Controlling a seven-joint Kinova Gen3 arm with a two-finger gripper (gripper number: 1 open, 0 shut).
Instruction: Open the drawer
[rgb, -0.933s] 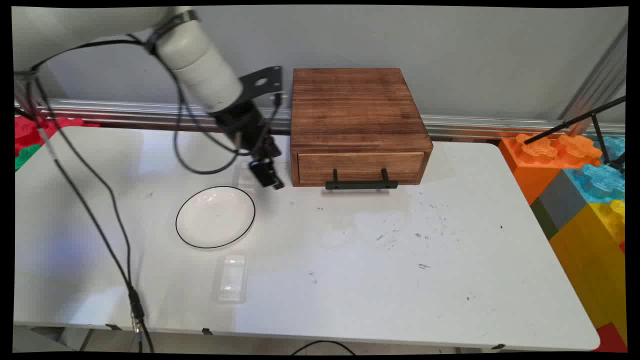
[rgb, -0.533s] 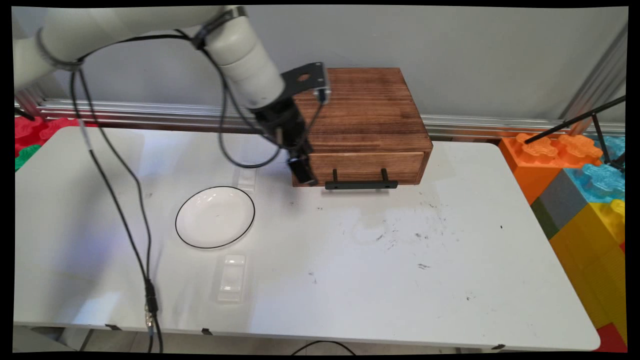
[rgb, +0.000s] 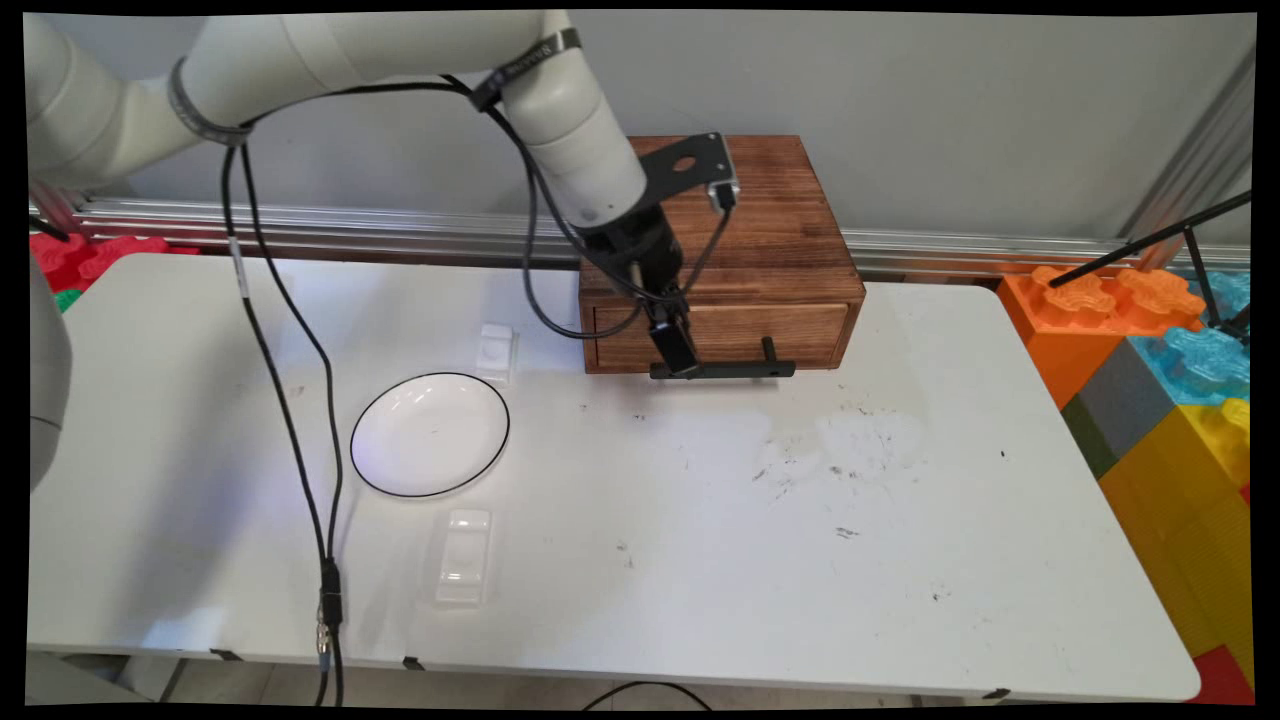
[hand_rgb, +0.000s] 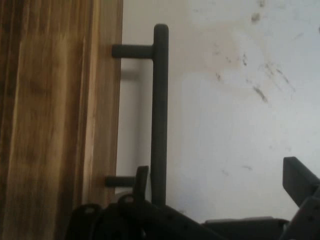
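Gripper (rgb: 683, 362): being held spread wide at the handle's (hand_rgb: 159, 115) left end, one finger (hand_rgb: 300, 182) partly cut off.
Drawer (rgb: 720, 333): partly being hidden by the arm.
Plate (rgb: 430, 434): lying at 8 o'clock of the gripper.

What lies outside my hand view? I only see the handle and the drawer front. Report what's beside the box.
Observer: A white plate with a black rim lies on the table, to the picture's left of the wooden box.
Operator: Tell me what's near it.
Observer: Two small white trays: one behind the plate, one in front of it, both apart from it.
Operator: Now place my claw along the handle.
Observer: The claw is at the handle's left end in the main view.
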